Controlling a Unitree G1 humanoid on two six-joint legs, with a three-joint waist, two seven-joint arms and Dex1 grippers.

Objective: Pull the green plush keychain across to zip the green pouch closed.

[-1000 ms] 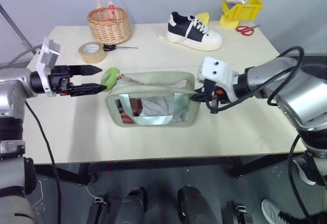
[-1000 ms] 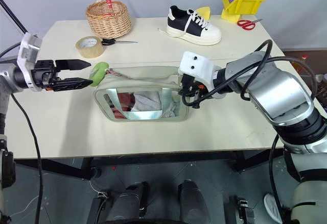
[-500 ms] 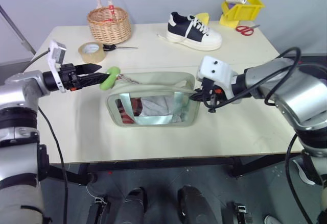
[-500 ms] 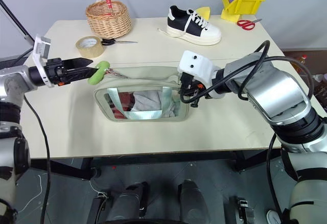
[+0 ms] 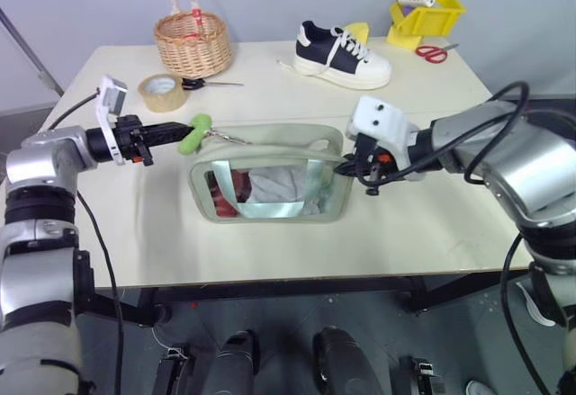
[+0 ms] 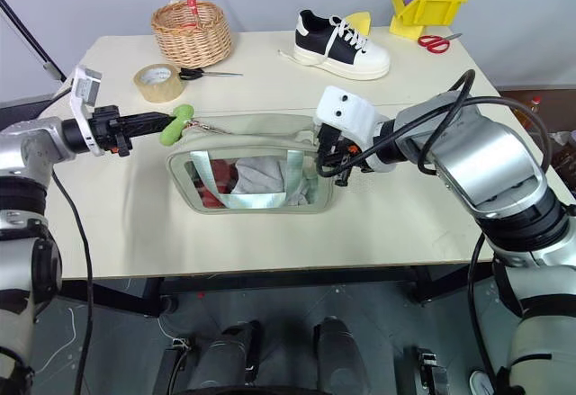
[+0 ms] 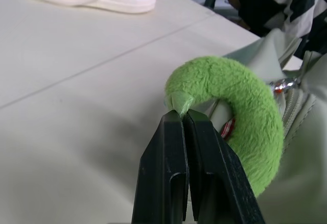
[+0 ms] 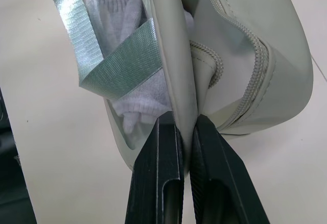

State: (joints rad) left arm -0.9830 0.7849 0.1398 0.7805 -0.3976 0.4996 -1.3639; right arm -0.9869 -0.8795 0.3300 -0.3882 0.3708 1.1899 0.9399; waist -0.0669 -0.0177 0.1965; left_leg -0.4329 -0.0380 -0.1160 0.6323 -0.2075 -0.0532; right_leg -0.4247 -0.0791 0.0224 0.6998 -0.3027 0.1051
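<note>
The green pouch point(image 5: 270, 134) lies mid-table with its clear window facing me and white cloth inside. At its left end the zip chain leads to the green plush keychain point(image 5: 194, 132), a fuzzy lime ring. My left gripper point(image 5: 183, 130) points level at it from the left and is shut on the ring's edge; in the left wrist view the fingertips point(image 7: 173, 119) pinch a small green tab of the green plush keychain point(image 7: 240, 112). My right gripper point(image 5: 346, 168) is shut on the pouch's right end, and the fingers point(image 8: 163, 147) clamp the edge of the green pouch point(image 8: 240, 40).
A tan tape roll point(image 5: 162, 92) and black scissors point(image 5: 209, 82) lie behind the left gripper, beside a wicker basket point(image 5: 193, 42). A black-and-white shoe point(image 5: 342, 53), a yellow bin point(image 5: 426, 14) and red scissors point(image 5: 435, 52) sit at the back right.
My left gripper moved right onto the keychain and shut on it; its fingers stood wide open a second ago. The right gripper kept its hold on the pouch's end.
</note>
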